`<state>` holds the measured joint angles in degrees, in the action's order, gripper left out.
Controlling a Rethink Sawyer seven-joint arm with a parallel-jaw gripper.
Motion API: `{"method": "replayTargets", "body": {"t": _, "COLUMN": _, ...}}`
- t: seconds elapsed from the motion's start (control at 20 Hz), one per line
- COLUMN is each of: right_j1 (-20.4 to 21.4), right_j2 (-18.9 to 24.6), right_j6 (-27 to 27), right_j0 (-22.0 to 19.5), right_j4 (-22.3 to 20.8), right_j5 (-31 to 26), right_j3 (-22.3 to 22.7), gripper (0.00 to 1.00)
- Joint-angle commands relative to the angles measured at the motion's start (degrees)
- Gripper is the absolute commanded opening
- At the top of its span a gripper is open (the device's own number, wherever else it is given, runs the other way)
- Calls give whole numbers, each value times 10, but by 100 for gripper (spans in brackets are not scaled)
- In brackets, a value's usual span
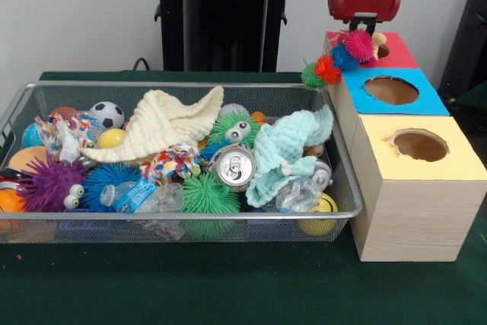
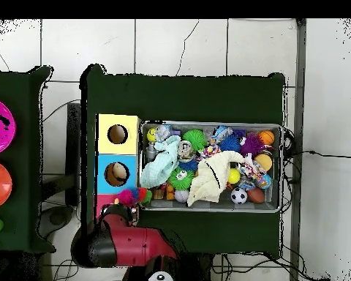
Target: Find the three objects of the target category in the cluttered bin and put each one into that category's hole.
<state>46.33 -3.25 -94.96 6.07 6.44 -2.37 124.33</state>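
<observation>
On the green counter (image 1: 228, 294) the cluttered bin (image 1: 190, 84) remains full, no plush animal discernible, while at the hole (image 1: 383, 51) in the red-topped box the claw (image 1: 364, 22), closed, hovers over a pom-pom toy (image 1: 342, 55) draped across the edge: judged depositing step, next requiring release and return to searching.
</observation>
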Motion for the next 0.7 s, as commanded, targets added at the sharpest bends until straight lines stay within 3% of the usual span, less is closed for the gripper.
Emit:
{"method": "replayTargets", "body": {"t": 0.05, "right_j1": -43, "right_j2": 45, "right_j6": -148, "right_j0": 6, "right_j4": 28, "right_j5": -3, "right_j3": 48, "gripper": 0}}
{"method": "replayTargets", "body": {"t": 0.2, "right_j1": -44, "right_j2": 51, "right_j6": -146, "right_j0": 0, "right_j4": 28, "right_j5": 6, "right_j3": 49, "gripper": 0}}
{"method": "replayTargets", "body": {"t": 0.25, "right_j1": -44, "right_j2": 53, "right_j6": -145, "right_j0": -2, "right_j4": 28, "right_j5": 9, "right_j3": 49, "gripper": 100}}
{"method": "replayTargets", "body": {"t": 0.7, "right_j1": -44, "right_j2": 61, "right_j6": -138, "right_j0": -4, "right_j4": 33, "right_j5": -5, "right_j3": 41, "gripper": 100}}
